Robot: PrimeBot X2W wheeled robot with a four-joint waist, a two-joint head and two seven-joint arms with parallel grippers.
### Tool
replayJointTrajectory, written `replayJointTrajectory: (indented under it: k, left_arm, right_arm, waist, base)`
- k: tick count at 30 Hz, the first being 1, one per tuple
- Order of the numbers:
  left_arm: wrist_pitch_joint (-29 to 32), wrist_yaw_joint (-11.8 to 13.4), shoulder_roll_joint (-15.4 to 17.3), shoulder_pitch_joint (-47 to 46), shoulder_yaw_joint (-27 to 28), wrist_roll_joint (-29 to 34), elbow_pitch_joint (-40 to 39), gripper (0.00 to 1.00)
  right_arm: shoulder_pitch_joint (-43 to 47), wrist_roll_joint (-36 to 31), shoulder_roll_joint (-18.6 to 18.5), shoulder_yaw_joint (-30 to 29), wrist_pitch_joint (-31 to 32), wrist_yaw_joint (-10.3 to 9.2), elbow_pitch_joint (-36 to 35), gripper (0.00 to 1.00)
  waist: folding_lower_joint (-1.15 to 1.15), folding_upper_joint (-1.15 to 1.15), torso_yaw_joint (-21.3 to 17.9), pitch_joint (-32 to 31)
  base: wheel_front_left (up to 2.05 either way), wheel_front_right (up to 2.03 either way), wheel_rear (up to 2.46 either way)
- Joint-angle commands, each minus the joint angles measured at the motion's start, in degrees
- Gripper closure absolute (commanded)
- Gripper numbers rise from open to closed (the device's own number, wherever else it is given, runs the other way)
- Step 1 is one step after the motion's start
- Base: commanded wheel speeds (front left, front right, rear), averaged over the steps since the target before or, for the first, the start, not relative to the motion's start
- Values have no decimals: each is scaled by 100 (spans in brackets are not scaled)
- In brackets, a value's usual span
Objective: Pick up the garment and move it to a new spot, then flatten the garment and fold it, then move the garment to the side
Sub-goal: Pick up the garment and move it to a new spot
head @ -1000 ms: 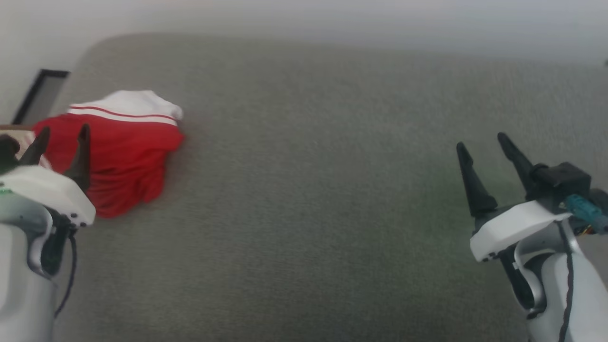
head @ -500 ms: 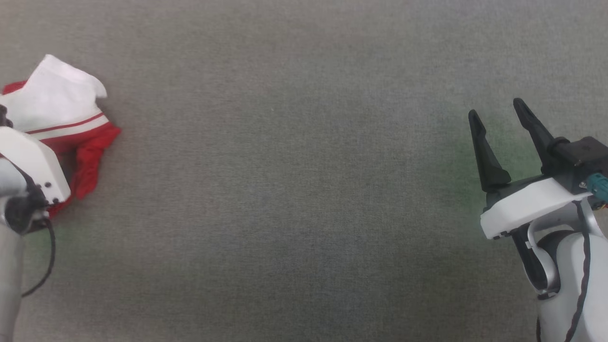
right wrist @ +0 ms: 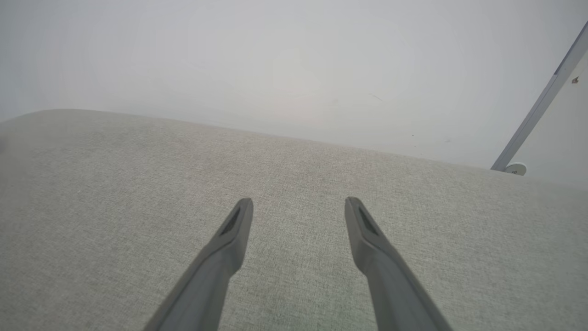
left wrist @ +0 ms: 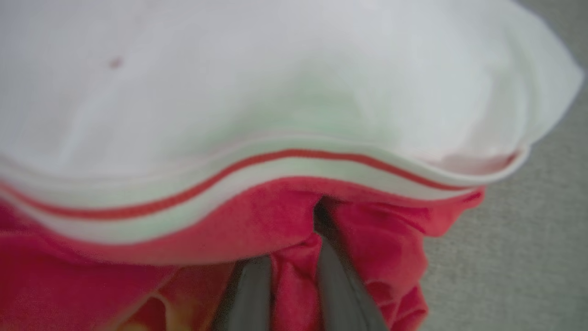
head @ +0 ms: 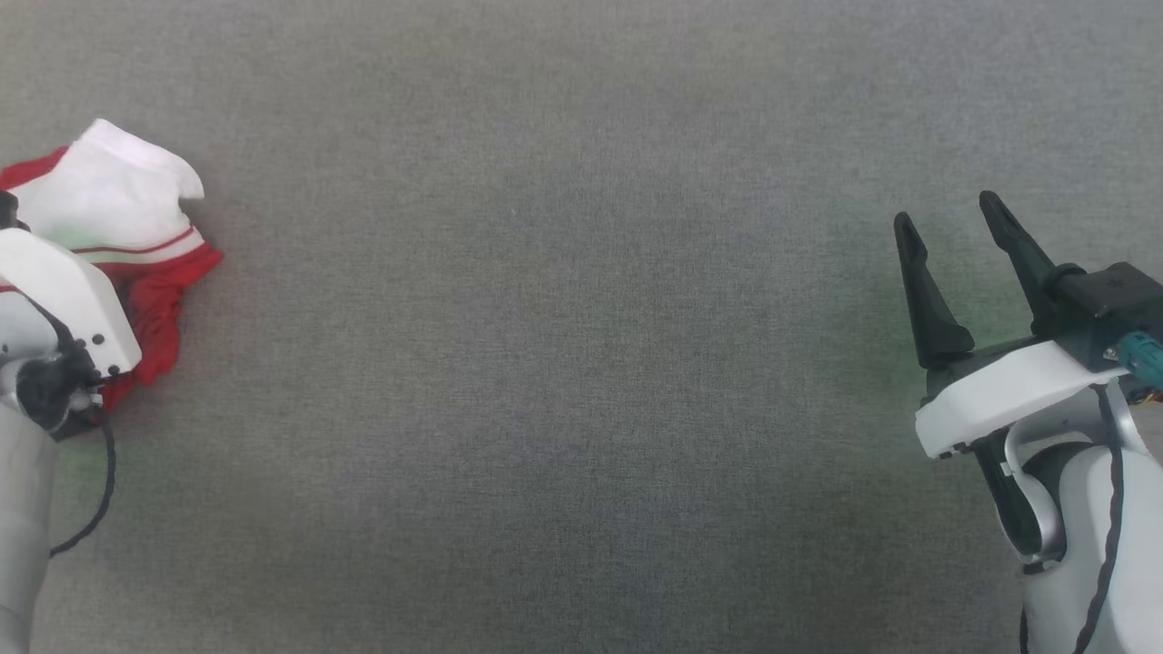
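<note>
The garment lies crumpled, white sleeve with red-striped trim over bunched red body; left gripper pinches a red fold, right gripper jaws apart.

Red garment, white sleeve (red-striped trim); grey woven surface

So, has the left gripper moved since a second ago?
Yes: judged against the garment, the left gripper has pushed forward into its red folds, one fold now between its fingers.
</note>
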Motion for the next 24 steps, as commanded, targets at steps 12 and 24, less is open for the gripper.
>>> replayJointTrajectory:
  k: [12,24]
  left_arm:
    - [-1243,-5,668,-41,-570,53,-844,100]
    - [-1156,-3,1346,134,-808,-57,-2425,100]
  right_arm:
    - [300,106,183,-151,-293,-2,446,0]
    - [613,143,334,-281,-454,-2,689,0]
  waist:
    - [0,0,204,-1055]
    - [0,0,371,-1831]
  base:
    - [0,0,0]
    - [0,0,0]
